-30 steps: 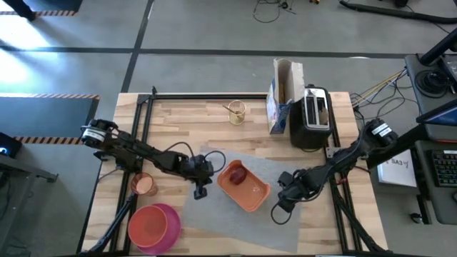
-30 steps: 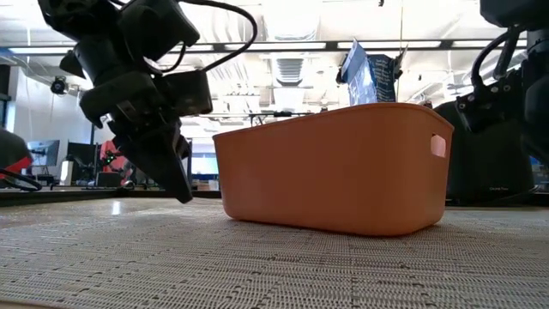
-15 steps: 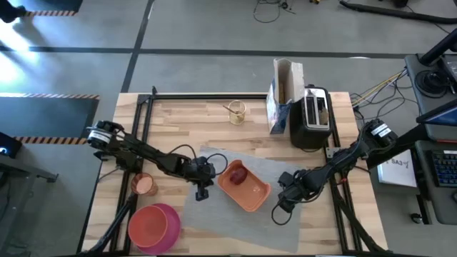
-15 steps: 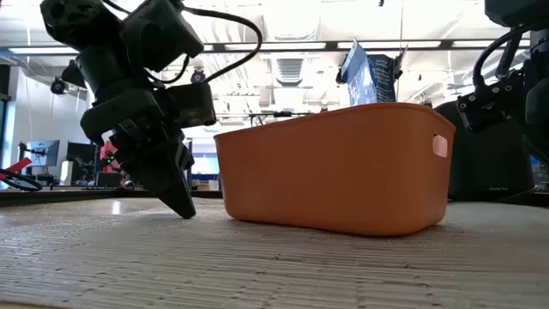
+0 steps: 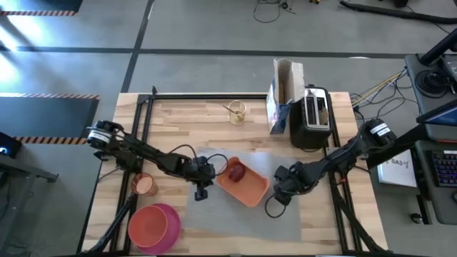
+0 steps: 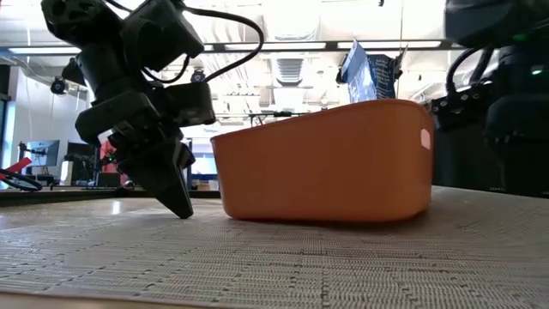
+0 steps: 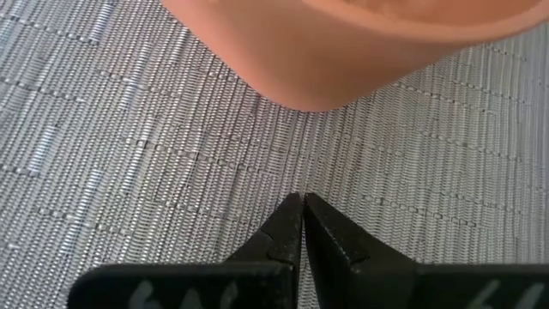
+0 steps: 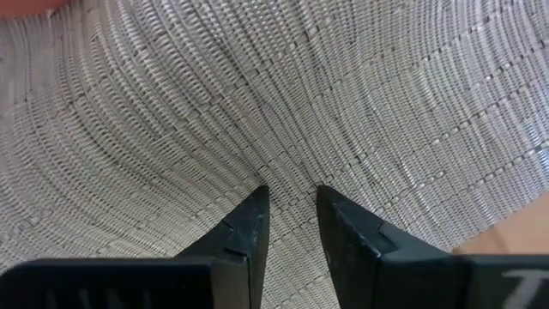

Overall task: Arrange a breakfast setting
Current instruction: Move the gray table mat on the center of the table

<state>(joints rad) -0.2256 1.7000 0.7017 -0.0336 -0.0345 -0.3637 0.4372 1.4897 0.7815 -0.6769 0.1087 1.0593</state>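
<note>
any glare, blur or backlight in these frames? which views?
High view: bright glare patch on the floor at top left; table evenly lit. Low view: ceiling lights backlight the scene, so the left gripper reads as a dark shape; nearest placemat weave is soft. Left wrist view: tray blurred, weave sharp. Right wrist view: weave lines bow like fisheye.

Printed lettering can be seen on the white box at right in the high view.

Grey woven placemat (image 5: 235, 214) (orange tray (image 5: 246, 189), red apple (image 5: 236, 172))
</note>
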